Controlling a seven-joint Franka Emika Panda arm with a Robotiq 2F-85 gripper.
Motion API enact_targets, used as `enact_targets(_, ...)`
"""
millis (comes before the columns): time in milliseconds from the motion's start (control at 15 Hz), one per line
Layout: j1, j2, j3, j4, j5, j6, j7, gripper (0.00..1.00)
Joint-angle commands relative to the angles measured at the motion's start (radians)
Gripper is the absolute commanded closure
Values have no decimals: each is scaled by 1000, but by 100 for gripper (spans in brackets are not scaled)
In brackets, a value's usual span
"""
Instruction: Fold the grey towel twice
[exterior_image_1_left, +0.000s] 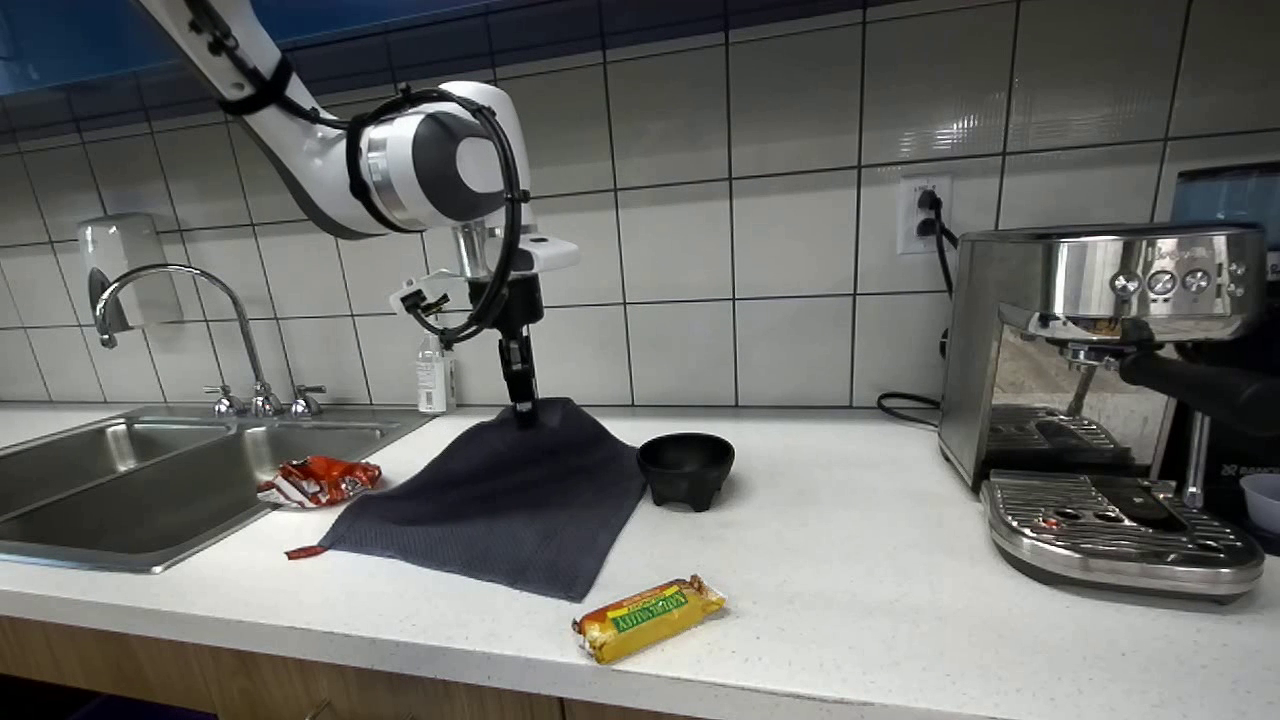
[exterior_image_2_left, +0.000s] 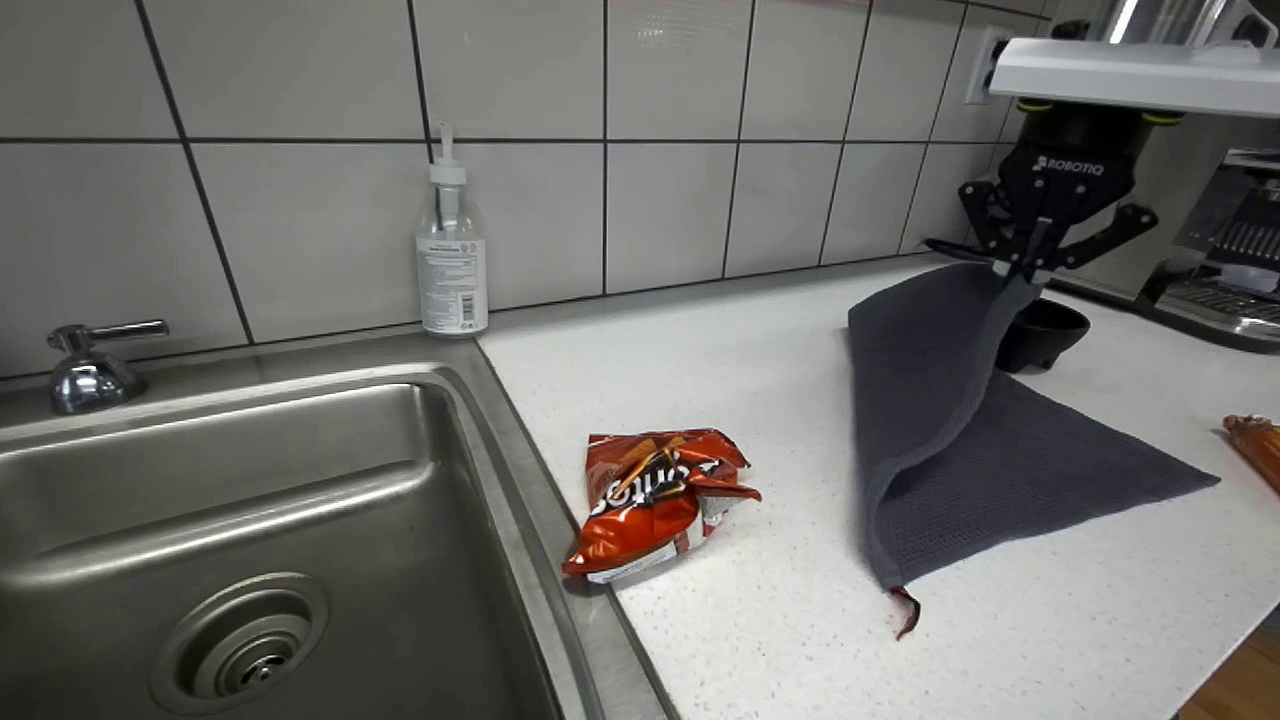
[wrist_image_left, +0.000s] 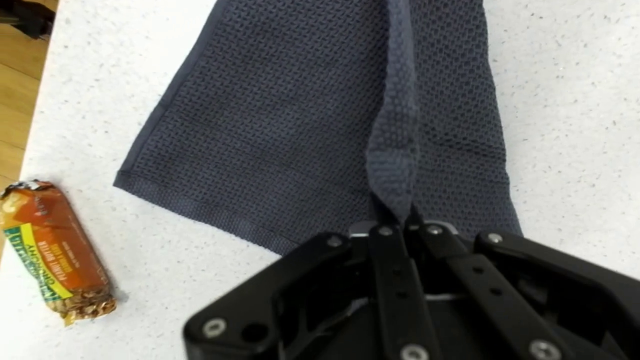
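- Grey towel (exterior_image_2_left: 1040, 470) on the white counter (exterior_image_2_left: 770, 360): part flat, part drawn up in a ridge to the gripper (exterior_image_2_left: 1028, 272), which we find clamped on the cloth.
- Only the wrist view gives us that pinched ridge from above, weave plain to see.
- Sink drain (exterior_image_2_left: 250, 655) seen only in an exterior view; arched spout (exterior_image_1_left: 172, 268) and wall dispenser (exterior_image_1_left: 135, 270) likewise.
- Black bowl (exterior_image_1_left: 686, 465) at the towel's 3 o'clock in an exterior view; touching or just beside, we cannot tell.
- Snack bar (wrist_image_left: 57, 250) at the towel's 8 o'clock, wrist view: we read "CRUNCHY", "PEANUT BUTTER". Its wrapper (exterior_image_1_left: 650, 618) shows "NATURE VALLEY" in an exterior view.
- Crumpled red bag (exterior_image_2_left: 660, 505), near 9 o'clock of the towel, exterior view: partial name ending "tos".
- Gripper body, same exterior view: "ROBOTIQ".
- Pump bottle (exterior_image_2_left: 452, 270): label too small for us.
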Motion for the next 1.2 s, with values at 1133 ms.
enact_targets(1133, -53, -61, -5, -105, -208, -142, 34, 99)
